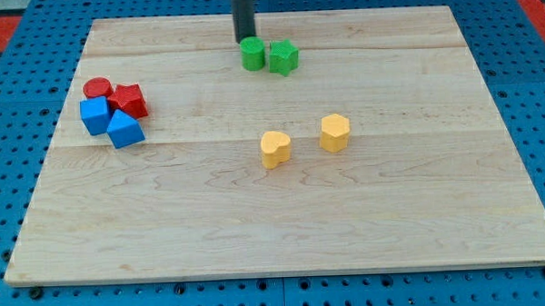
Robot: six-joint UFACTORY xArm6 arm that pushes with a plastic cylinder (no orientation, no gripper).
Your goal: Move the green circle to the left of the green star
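1. Four blocks cluster near the surface's (421, 248) left edge: red circle (97, 87), red star (129, 101), blue cube (95, 115), blue wedge-like block (124, 129).
2. Green circle (253, 54) near the top edge, just apart from the green star (283, 57) to its right.
3. My tip (245, 39) sits just behind the green circle; this end effector is a plain rod, no jaws, holding nothing.
4. Yellow heart (275, 148) and yellow hexagon (334, 133) mid-surface, apart.
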